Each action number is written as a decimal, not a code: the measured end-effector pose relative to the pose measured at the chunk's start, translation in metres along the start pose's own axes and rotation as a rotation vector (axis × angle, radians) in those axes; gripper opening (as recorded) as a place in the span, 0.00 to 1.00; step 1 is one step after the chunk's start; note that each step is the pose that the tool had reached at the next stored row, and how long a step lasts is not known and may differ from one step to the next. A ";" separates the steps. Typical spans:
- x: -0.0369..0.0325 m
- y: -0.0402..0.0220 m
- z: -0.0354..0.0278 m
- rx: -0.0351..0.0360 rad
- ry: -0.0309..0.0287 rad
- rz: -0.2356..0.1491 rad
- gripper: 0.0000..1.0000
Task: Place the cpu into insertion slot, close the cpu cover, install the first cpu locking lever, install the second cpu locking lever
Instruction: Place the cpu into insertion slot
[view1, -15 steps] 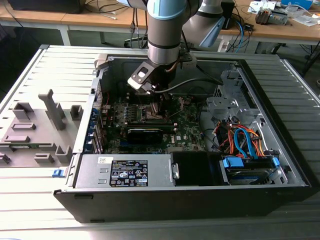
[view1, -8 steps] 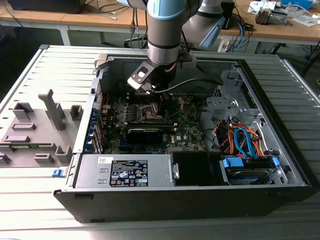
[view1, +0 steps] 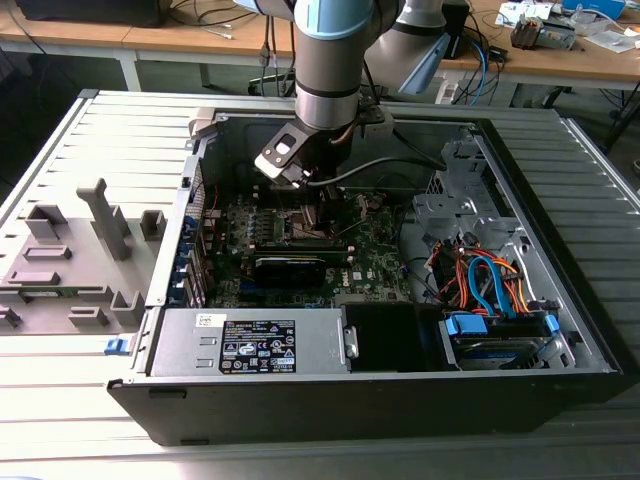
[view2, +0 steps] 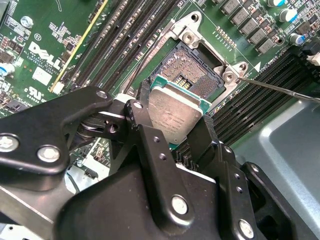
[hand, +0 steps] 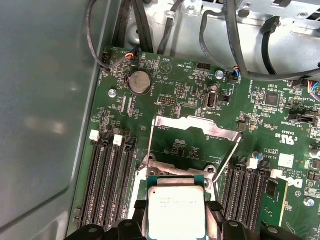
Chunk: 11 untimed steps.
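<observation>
My gripper (view2: 175, 112) is shut on the cpu (view2: 172, 116), a silvery square chip pinched by its edges between two black fingers (view2: 141, 102). It hangs just over the insertion slot (view2: 197, 70), partly covering it; the slot's pin field shows beyond the chip. I cannot tell whether the chip touches the socket. In the first wrist view the cpu (hand: 175, 210) sits in my gripper (hand: 177, 205), and the cpu cover (hand: 195, 125) stands raised behind it. Thin lever rods (hand: 227, 155) flank the cover. In the exterior view my gripper (view1: 312, 215) is down inside the case over the green board (view1: 375, 250).
Long black memory slots (hand: 110, 175) run on both sides of the socket. A grey power supply (view1: 250, 345) sits at the case front. A drive cage with blue and orange cables (view1: 490, 280) is at the exterior view's right. A grey parts fixture (view1: 70, 260) lies outside the case.
</observation>
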<state>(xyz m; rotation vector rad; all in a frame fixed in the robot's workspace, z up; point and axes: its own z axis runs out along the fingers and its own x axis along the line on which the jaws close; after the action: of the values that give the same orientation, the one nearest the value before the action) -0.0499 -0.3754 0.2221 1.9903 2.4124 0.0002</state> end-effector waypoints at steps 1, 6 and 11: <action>0.0000 0.0000 0.0000 -0.0001 -0.0001 0.000 0.55; 0.0000 0.0000 0.0001 0.0000 -0.0001 0.004 0.55; 0.0000 0.0000 0.0001 0.0001 -0.0001 0.008 0.55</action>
<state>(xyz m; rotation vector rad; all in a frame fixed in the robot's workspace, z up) -0.0498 -0.3754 0.2220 2.0001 2.4042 0.0001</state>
